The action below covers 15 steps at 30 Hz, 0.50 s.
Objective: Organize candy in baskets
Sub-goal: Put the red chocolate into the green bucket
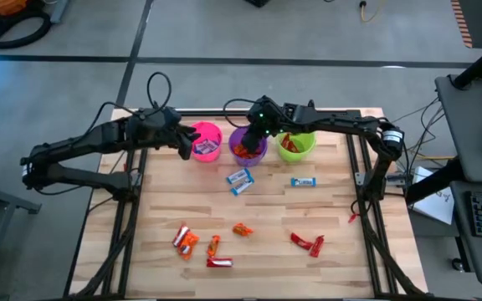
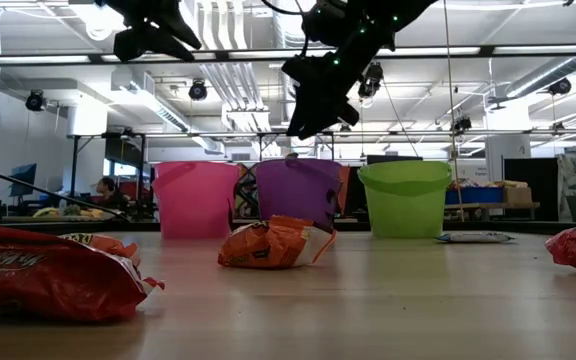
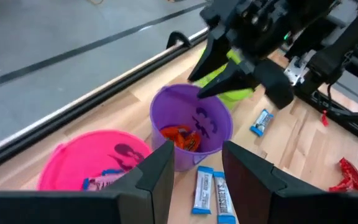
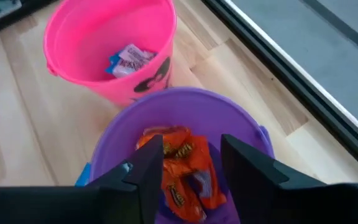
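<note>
the table (image 1: pixel 258 251) holds three buckets in a row at the far side, and the two arms are the biggest things that could bump them. the right gripper (image 4: pixel 188 168) hangs right over the purple bucket (image 1: pixel 248 144), with its fingers apart and nothing held between them. orange candy (image 4: pixel 185 168) lies in the bucket just under it. if the arm pulls away low, a finger could catch the rim and tip the bucket, and the candy would spill out. the left gripper (image 3: pixel 194 171) hangs near the pink bucket (image 1: pixel 206 140), its fingers partly open and empty. the two arms are close to each other here, so they could knock together if both move at once. the pink bucket has blue-and-white candy inside, and the green bucket (image 1: pixel 296 145) stands just beside the purple one, so one bump could shove all three. more candy is left on the table: blue ones (image 1: pixel 240 181) near the buckets, another blue one (image 1: pixel 303 181) to the side, orange ones (image 1: pixel 186 240) and red ones (image 1: pixel 308 243) at the near side. these wrappers are small, flat and shiny, so fingers may slip off them or grab two at once. a candy could also land in the wrong colour bucket.
</note>
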Motion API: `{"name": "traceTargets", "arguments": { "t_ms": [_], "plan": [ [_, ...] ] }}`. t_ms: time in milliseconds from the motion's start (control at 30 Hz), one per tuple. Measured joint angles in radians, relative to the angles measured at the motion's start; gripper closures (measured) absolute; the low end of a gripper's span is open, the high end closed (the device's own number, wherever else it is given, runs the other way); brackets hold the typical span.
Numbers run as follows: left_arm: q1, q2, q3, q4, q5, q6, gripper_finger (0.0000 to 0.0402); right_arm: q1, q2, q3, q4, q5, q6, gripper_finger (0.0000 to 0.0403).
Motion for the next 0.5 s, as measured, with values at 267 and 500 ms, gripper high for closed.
{"name": "traceTargets", "arguments": {
  "t_ms": [267,500],
  "plan": [
    [-0.002,0.013,0.000,-0.203,0.104,-0.160,0.0283,-0.049,-0.030,0.051,-0.075,-0.084,-0.046,0.0235],
    [-0.061,0.013,0.000,-0.372,0.230,-0.304,0.0283,-0.083,-0.060,0.086,-0.103,-0.107,-0.098,0.0234]
  ]
}}
